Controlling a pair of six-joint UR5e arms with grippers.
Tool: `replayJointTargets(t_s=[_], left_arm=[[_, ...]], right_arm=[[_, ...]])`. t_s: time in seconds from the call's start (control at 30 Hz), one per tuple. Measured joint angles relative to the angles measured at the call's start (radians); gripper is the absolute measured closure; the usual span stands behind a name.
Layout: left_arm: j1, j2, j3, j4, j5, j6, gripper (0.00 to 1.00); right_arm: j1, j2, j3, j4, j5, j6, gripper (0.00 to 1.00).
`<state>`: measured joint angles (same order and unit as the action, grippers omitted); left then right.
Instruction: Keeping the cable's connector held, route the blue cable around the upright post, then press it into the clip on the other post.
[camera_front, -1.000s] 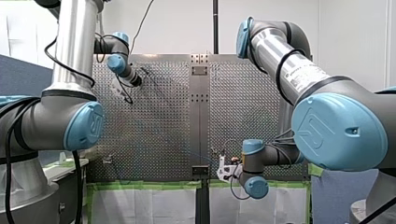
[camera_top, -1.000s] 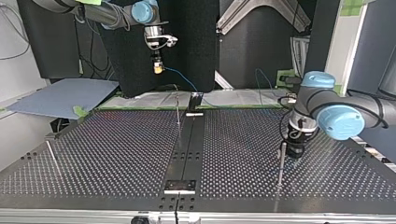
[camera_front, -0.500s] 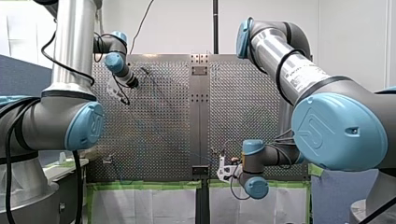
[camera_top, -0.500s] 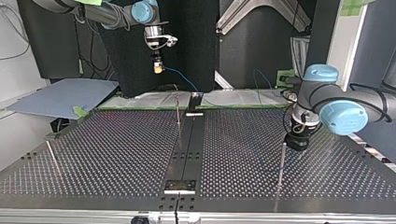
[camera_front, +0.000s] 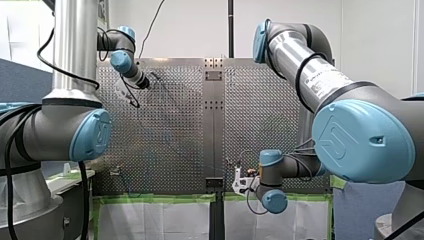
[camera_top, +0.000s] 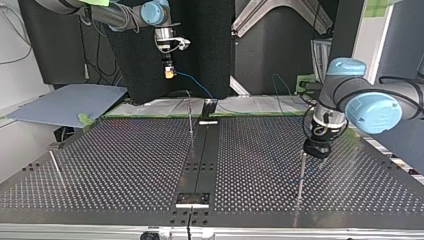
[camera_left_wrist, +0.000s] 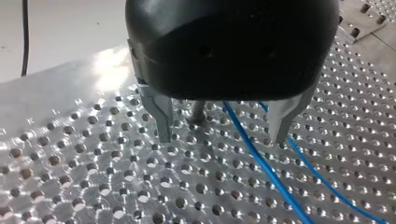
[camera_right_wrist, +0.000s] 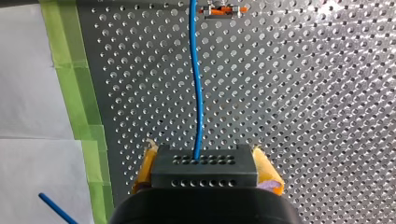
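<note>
Blue cable (camera_right_wrist: 197, 93) (thin, smooth) leaves the boxy black connector (camera_right_wrist: 204, 170).

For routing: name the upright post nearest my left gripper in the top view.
The post at the top view's right, beside my left gripper; the middle post and left post stand far off.

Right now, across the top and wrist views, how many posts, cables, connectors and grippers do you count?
Upright posts: 3
Blue cable: 1
Connector: 1
Grippers, left gripper and right gripper: 2
Total: 7
</note>
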<state>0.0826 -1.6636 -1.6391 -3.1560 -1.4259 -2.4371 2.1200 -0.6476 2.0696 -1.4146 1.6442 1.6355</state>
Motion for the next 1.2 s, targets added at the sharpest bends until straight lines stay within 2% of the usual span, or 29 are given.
replayJointTargets(t_s=[0.23, 0.43, 0.8, 1.07, 1.2], left_arm=[[-0.004, 0.004, 0.000, -0.013, -0.004, 0.017, 0.00], [-0.006, 0.029, -0.017, -0.029, -0.021, 0.034, 0.00], [-0.024, 0.116, -0.096, -0.026, -0.033, 0.063, 0.00], [-0.039, 0.189, -0.104, -0.091, -0.081, 0.120, 0.00], [-0.052, 0.225, -0.104, -0.122, -0.085, 0.156, 0.00]], right_arm=[[-0.001, 0.001, 0.000, 0.000, 0.000, 0.000, 1.00], [-0.002, 0.001, 0.000, 0.000, 0.000, 0.000, 1.00], [-0.004, 0.003, 0.000, -0.001, 0.000, 0.000, 1.00], [-0.005, 0.003, 0.000, -0.001, 0.000, 0.003, 1.00], [-0.005, 0.003, -0.001, -0.001, 0.000, 0.003, 1.00]])
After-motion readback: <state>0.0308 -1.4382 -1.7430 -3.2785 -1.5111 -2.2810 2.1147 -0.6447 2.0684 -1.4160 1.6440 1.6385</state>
